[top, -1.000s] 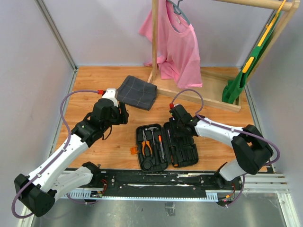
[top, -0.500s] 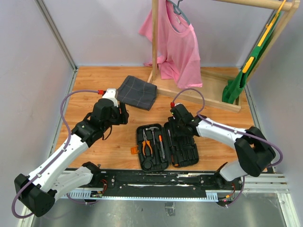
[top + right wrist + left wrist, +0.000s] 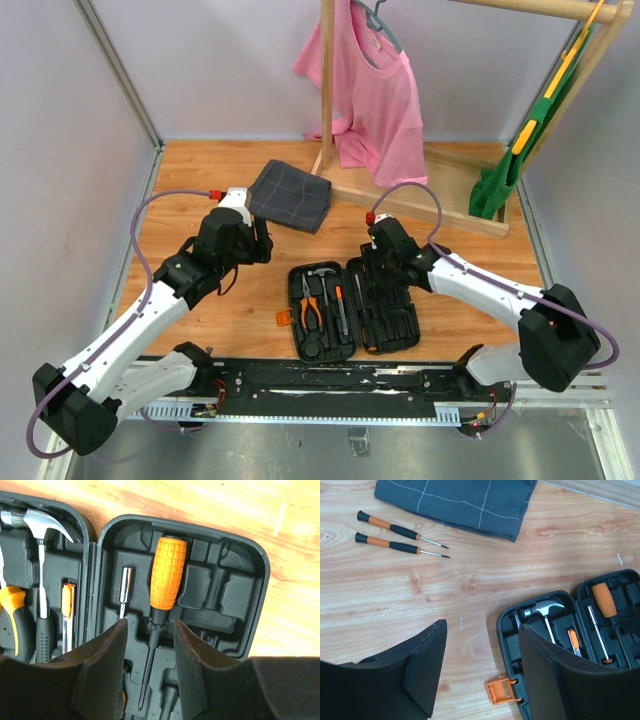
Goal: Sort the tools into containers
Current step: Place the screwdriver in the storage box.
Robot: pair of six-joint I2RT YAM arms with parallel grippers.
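We look down on a wooden desk [image 3: 200, 190] boxed in by pale wall panels [image 3: 60, 150], with a black mounting rail [image 3: 330, 378] along its near edge. On the left, the left arm [image 3: 150, 310] reaches over bare wood, and the left jaws stand released with nothing between them. Beyond them two slim screwdrivers [image 3: 395, 530] lie side by side on the desk, just beside a folded dark grey checked cloth [image 3: 465, 500]. In the middle the black tool case [image 3: 501, 625] lies open and flat on the desk, its orange clasp [image 3: 500, 690] sticking out at the left. Its left half holds the hammer [image 3: 542, 609] and the pliers [image 3: 310, 305]. Its right half holds a stout orange-handled screwdriver [image 3: 167, 572] seated in a slot. The right jaws hover over that half, parted, one on each side of the shaft with gaps showing. At the back a pink shirt [image 3: 375, 100] hangs on a wooden rack [image 3: 327, 80], and a green garment [image 3: 505, 170] hangs at the far right
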